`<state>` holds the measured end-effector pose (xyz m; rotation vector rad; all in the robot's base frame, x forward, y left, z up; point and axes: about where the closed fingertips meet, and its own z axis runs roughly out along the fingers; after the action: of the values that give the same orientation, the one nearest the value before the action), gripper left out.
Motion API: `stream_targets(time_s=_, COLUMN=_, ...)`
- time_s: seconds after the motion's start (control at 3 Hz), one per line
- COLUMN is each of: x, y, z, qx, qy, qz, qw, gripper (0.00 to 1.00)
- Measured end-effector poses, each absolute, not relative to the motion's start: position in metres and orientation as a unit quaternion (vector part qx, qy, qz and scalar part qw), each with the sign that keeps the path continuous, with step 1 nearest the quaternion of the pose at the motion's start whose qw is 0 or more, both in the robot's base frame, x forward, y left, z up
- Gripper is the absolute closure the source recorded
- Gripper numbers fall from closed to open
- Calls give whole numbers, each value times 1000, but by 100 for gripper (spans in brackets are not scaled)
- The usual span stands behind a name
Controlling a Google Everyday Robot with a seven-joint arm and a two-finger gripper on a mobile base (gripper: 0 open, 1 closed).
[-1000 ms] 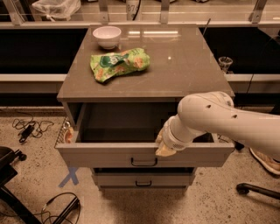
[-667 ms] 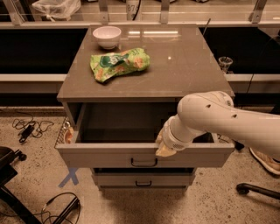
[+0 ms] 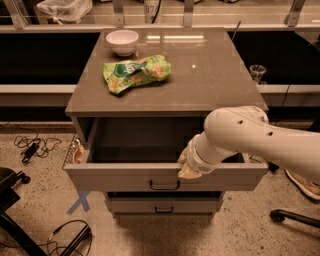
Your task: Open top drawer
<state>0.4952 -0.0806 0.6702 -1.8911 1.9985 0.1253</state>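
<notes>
Down at the bottom of my view lies a speckled floor (image 3: 240, 230), with a blue tape cross (image 3: 80, 202) stuck to it at the left and a loose black cable (image 3: 70, 237) curling just in front of that. A dark chair foot (image 3: 295, 216) pokes in from the right.

Just beyond, a narrower drawer (image 3: 135, 206) sits shut under the cabinet, its small dark handle in the middle. Above it the top drawer (image 3: 110, 177) stands open, drawn well out from the cabinet body, so that I look down into its deep, plain grey inside. Its bar handle (image 3: 164, 186) sits in the middle of the wide front.

My claw (image 3: 189, 165) is at the upper edge of that front, a little right of the handle, astride the rim. Whether it is clenched or released I cannot tell, for my own white arm (image 3: 260, 137) reaches in from the right and covers most of it.

Farther on is the grey-brown cabinet top (image 3: 210, 75), smooth and faintly shiny. A crumpled green snack bag (image 3: 136, 73) lies on its left half, and a white bowl (image 3: 122, 41) stands behind the bag near the back left corner, apart from it.

More cables (image 3: 32, 147) tangle on the floor left of the cabinet. Behind everything runs a long pale ledge with dark space under it; a small glass (image 3: 257, 73) stands to the right, and a clear plastic bag (image 3: 65, 9) rests at the far left.
</notes>
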Motion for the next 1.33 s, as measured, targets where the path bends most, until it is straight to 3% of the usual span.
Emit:
stream_targets(time_s=0.33, x=495, y=-81, z=670, qx=-674, qy=712, qz=45, qw=192, gripper=100)
stream_targets(time_s=1.0, x=494, y=-80, z=672, qx=-675, qy=711, qz=43, qw=193, gripper=51)
stream_targets(time_s=1.33, x=494, y=-80, z=674, qx=-676, qy=710, qz=42, qw=193, gripper=20)
